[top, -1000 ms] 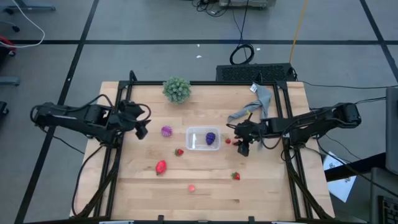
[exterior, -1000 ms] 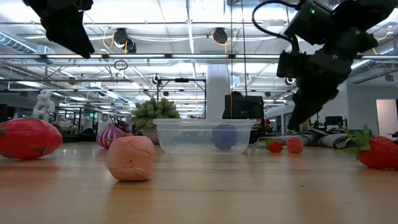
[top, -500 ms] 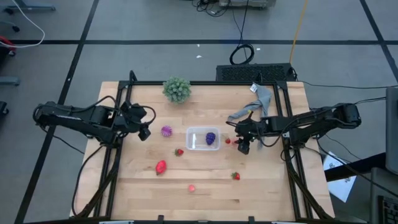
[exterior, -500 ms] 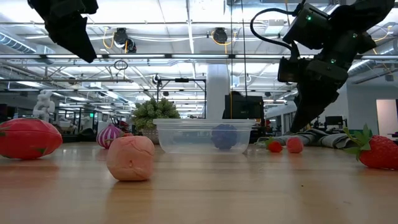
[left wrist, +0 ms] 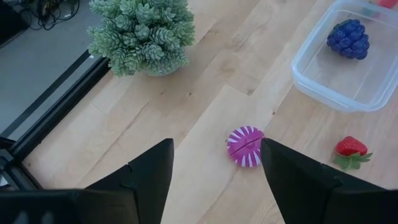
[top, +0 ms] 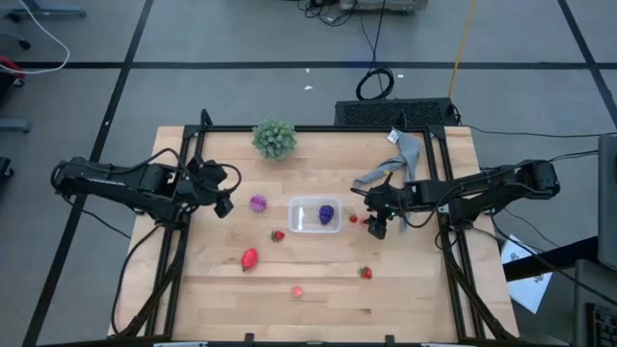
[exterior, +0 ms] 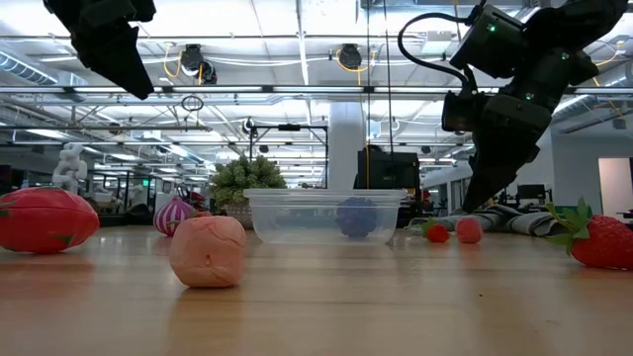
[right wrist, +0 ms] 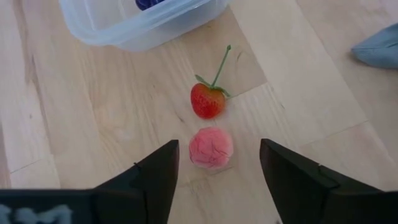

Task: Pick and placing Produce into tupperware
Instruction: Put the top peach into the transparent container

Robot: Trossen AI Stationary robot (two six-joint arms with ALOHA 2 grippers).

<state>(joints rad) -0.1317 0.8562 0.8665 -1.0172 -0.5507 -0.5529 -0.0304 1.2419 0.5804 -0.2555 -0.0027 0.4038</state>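
Note:
The clear tupperware (top: 315,215) sits mid-table with the dark purple grape cluster (top: 327,213) inside it. My left gripper (top: 222,202) hovers open just left of the striped magenta ball (left wrist: 245,146). My right gripper (top: 376,227) hangs open above a small stemmed strawberry (right wrist: 208,101) and a pink piece (right wrist: 211,148), right of the tupperware (right wrist: 143,22). Both lie on the wood. Another strawberry (top: 278,234), a larger red piece (top: 250,257), a pink piece (top: 297,290) and a strawberry (top: 365,273) lie nearer the table's near edge.
A green bushy plant (top: 275,138) stands near the far edge, and a grey cloth (top: 393,166) lies at the far right. Black frame rails (top: 183,164) run along the left and right sides. Bare wood shows along the near edge.
My left gripper has edged a little toward the table's right, closer to the magenta ball, then held still. My right gripper has shifted slightly above the two small pieces and stopped. No fruit has moved.

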